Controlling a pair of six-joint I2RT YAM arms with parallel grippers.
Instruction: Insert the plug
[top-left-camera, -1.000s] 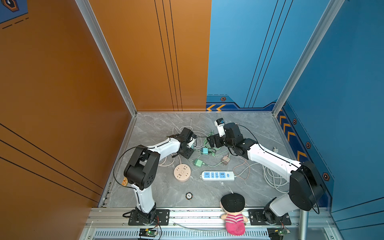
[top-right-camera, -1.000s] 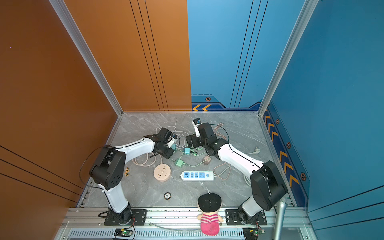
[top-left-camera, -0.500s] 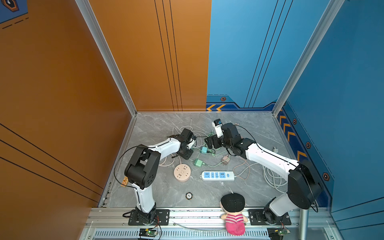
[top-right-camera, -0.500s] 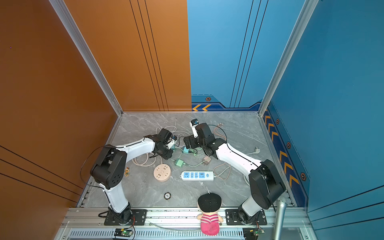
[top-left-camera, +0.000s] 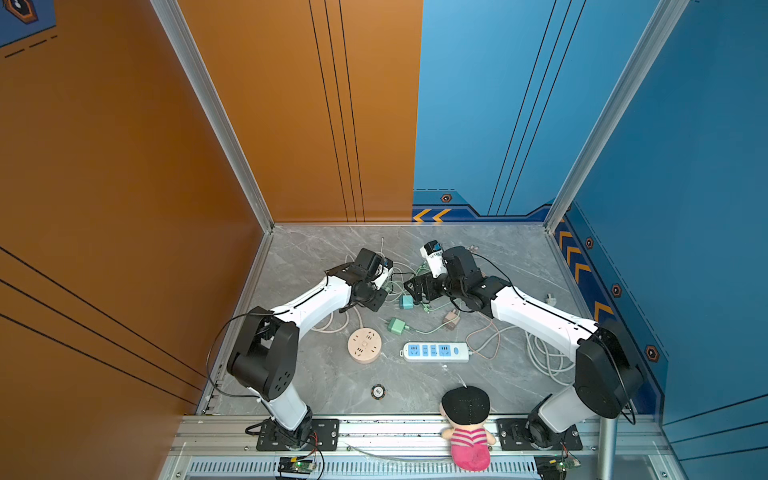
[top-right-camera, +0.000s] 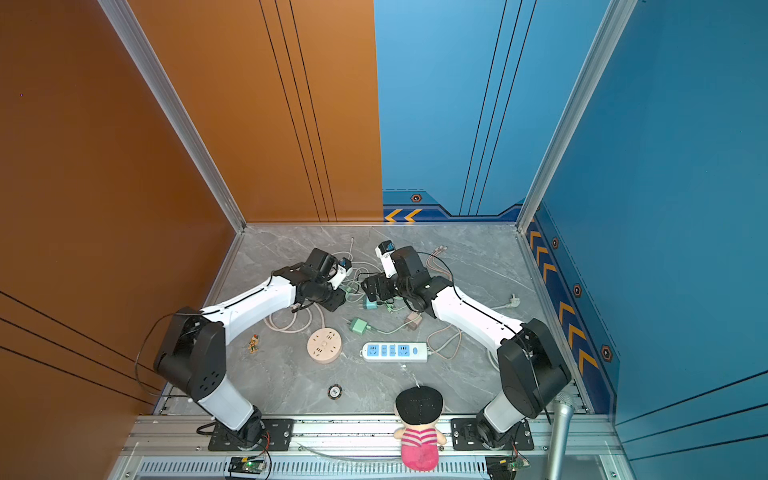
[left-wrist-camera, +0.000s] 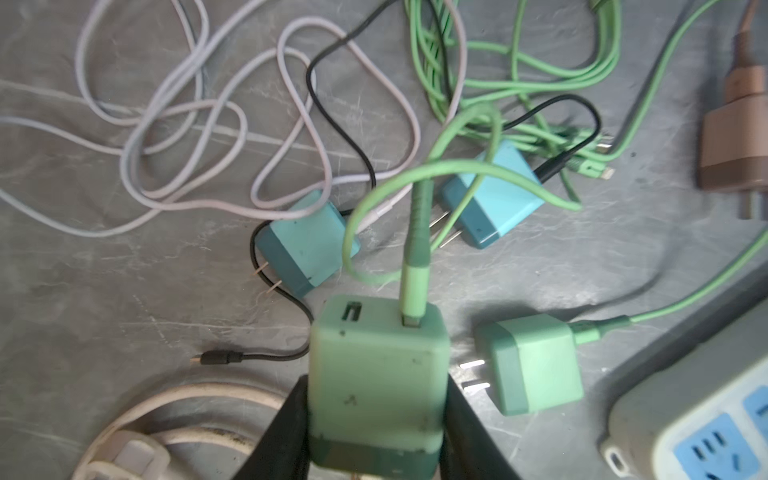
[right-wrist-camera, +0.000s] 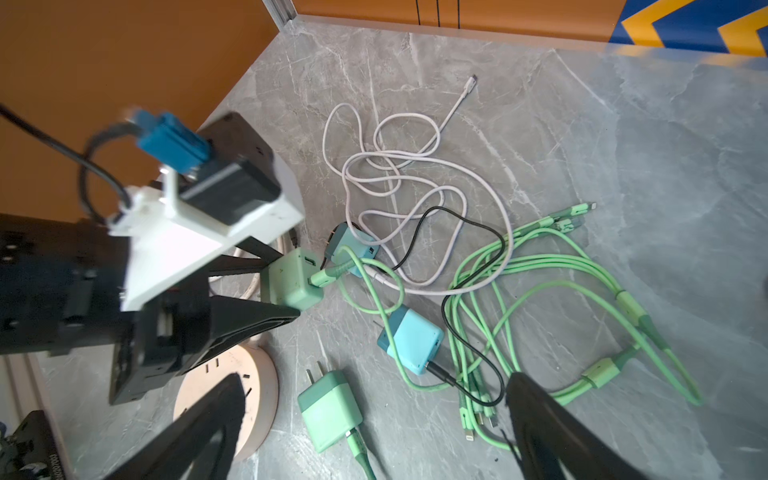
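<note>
Clamping green charger (left-wrist-camera: 376, 353), left tool (left-wrist-camera: 376, 388) tightened since earlier; right tool (right-wrist-camera: 374, 380), jaws apart, shifted leftward over cables (right-wrist-camera: 540, 266).

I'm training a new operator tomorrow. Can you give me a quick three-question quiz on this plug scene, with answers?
1. True or false: the left gripper is shut on the green charger, which has a green cable plugged into it.
2. The right gripper is: A) open and holding nothing; B) shut on a white cable; C) shut on the power strip.
3. How many teal chargers show in the left wrist view?

Key: 1 true; 2 A; 3 two.
</note>
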